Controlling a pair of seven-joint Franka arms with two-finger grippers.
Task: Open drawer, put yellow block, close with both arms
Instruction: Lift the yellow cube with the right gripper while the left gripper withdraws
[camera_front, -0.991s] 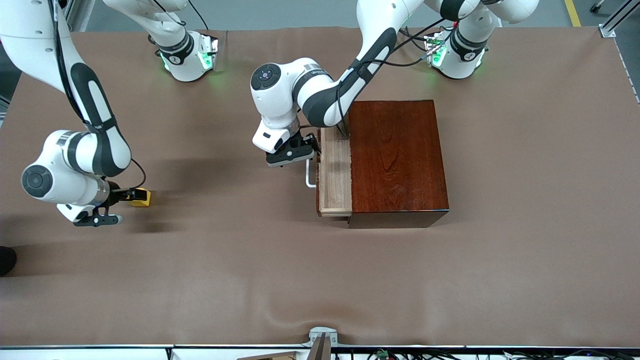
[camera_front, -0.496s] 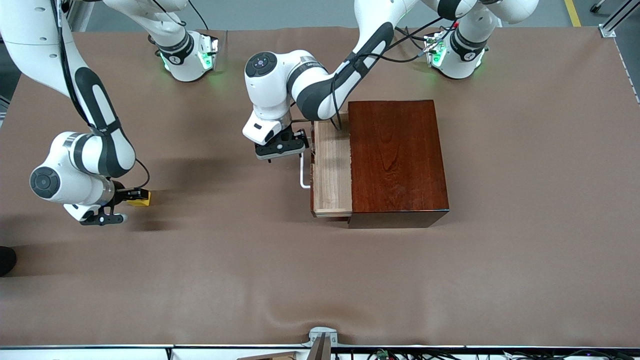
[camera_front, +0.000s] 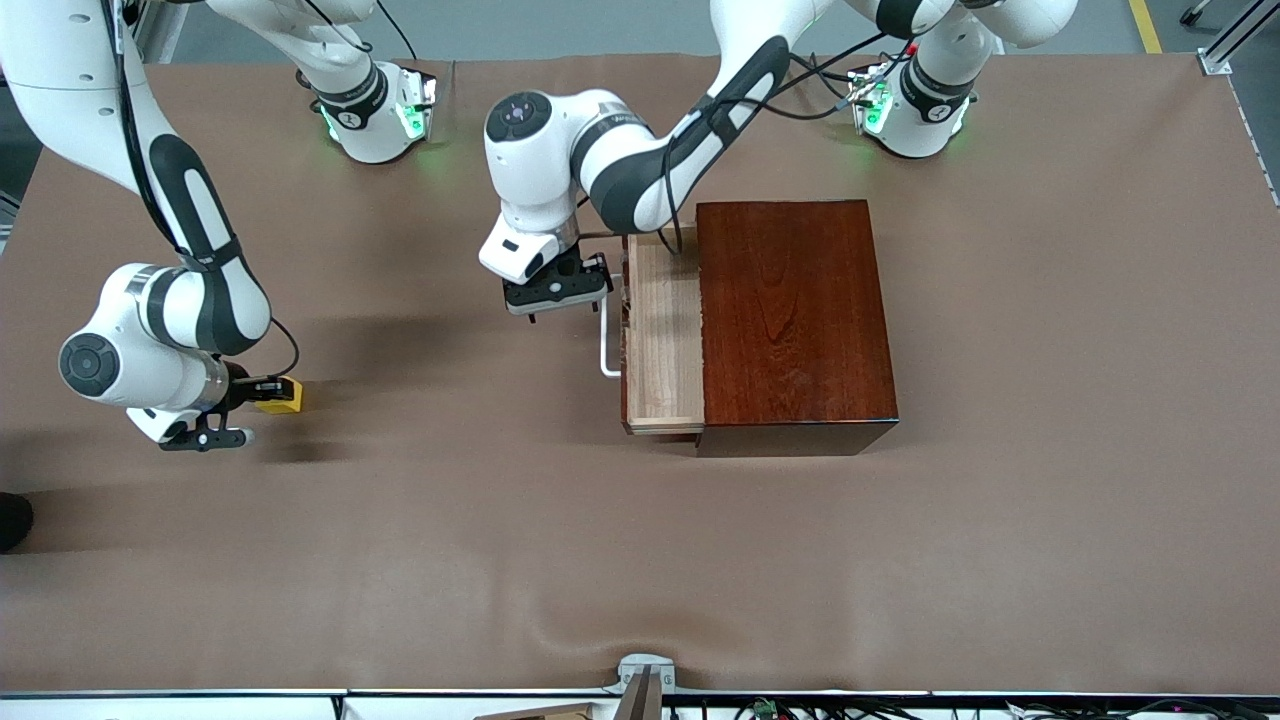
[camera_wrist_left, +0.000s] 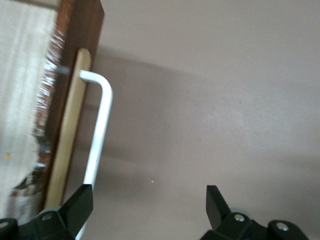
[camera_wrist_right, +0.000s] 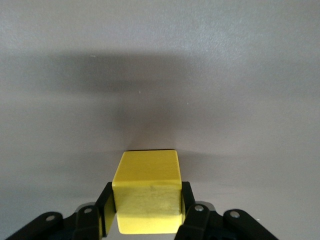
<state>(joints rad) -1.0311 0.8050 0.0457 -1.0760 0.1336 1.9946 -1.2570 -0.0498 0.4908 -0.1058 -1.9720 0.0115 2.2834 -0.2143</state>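
1. One yellow block (camera_front: 280, 395) sits low at the right arm's end of the bench (camera_front: 640, 560), pinched between the fingers of the right end effector (camera_front: 262, 393); the right wrist view shows the block (camera_wrist_right: 147, 197) square between the two black fingers (camera_wrist_right: 106, 210), bench cloth under it.

2. One relation decides the coming move: the drawer (camera_front: 662, 340) lies toward the left arm's end from the held block, well apart, with bare bench between. The right arm has the block, so my call is the carry falls to that arm.

3. Drawer tray is partly out of the dark wooden box (camera_front: 795, 320), pale floor showing, opening upward. Its long axis runs from the bases' side toward the front camera, so the open strip is long that way and narrow across; I judge the block needs to come down well inside that narrow width.

4. White handle (camera_front: 605, 335) sticks out from the drawer front, facing the right arm's end. Left end effector (camera_front: 556, 290) hangs just beside the handle's upper end, fingers spread wide, gripping nothing; the left wrist view shows the handle (camera_wrist_left: 97, 135) next to one fingertip (camera_wrist_left: 80, 202), not clamped.

5. Room: brown cloth bench, flat, a slight ripple near the front edge. The left arm crowds the drawer's end nearer the bases; the end nearer the front camera looks freer for a drop.
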